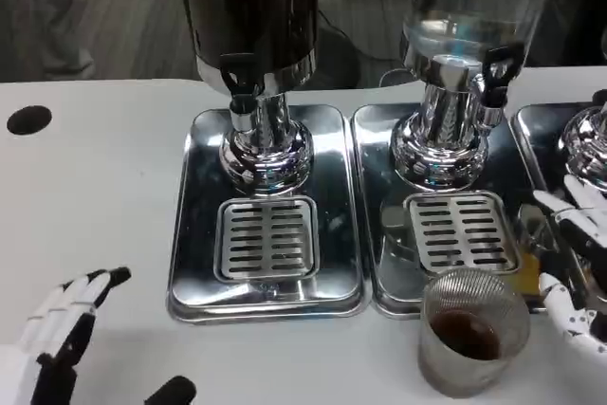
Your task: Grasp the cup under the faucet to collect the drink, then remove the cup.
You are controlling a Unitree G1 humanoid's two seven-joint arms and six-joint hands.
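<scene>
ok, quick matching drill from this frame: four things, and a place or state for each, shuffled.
Things:
1. cup
2. left hand
3. right hand
4. dark dispenser

Places or states:
A. stands on the left steel tray
B. on the table in front of the middle tray, dark drink inside
C. at the picture's right edge, beside the cup, holding nothing
D. low on the picture's left, over bare table, fingers apart

Pairs: 1-B, 2-D, 3-C, 4-A

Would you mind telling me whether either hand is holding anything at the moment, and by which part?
Nothing is held. The right hand is open beside the cup, apart from it; the left hand is open over the table.
</scene>
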